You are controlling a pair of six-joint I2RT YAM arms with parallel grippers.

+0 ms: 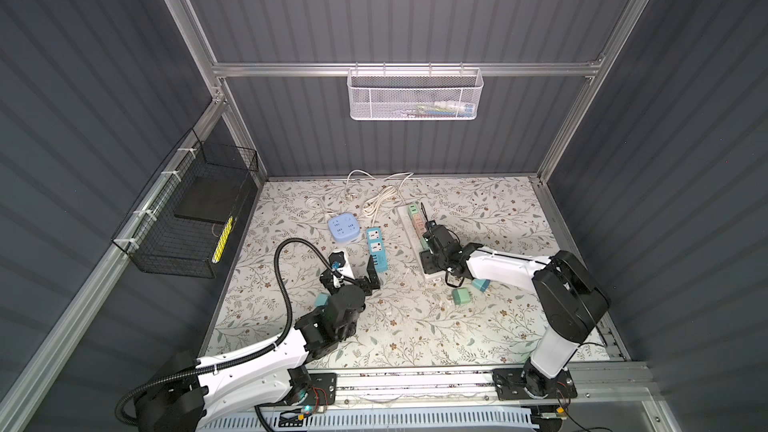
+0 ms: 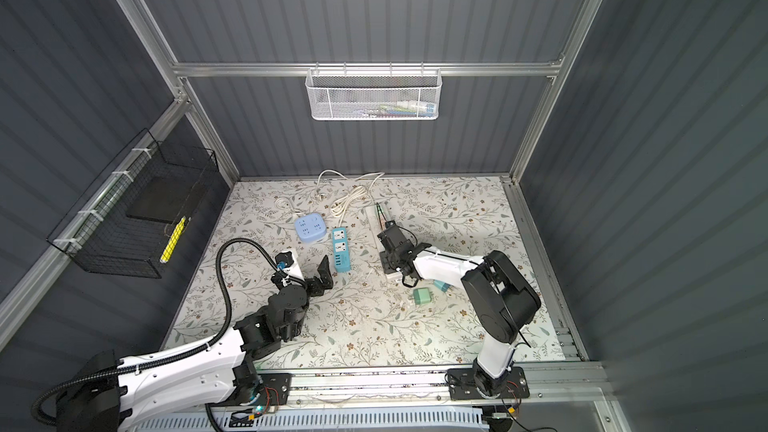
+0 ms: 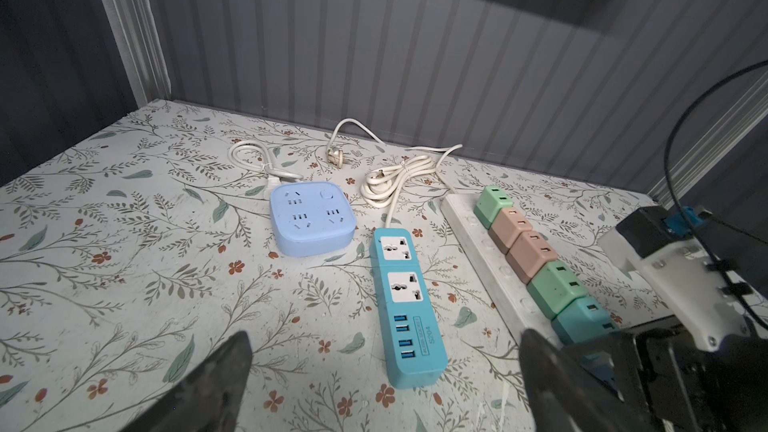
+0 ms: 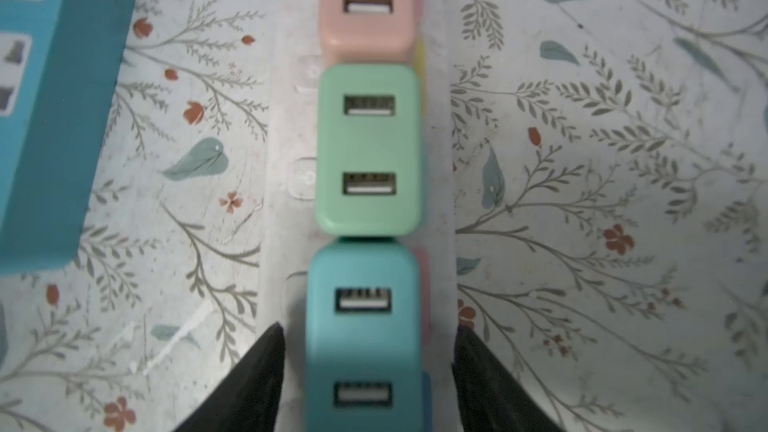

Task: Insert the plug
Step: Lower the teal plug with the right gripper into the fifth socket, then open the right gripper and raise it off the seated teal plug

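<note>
The right tool (image 4: 368,328) stood over the white power strip (image 4: 291,118), jaws parted with a gap on either side of the teal plug (image 4: 361,268). The plug sat in the strip, touching the mint plug (image 4: 368,143) beside it, and nothing gripped it. The left tool (image 3: 384,336) gaped wide and empty over the end of the teal strip (image 3: 399,263). A loose mint adapter (image 1: 460,296) lay on the desk (image 1: 415,338) near the right arm.
</note>
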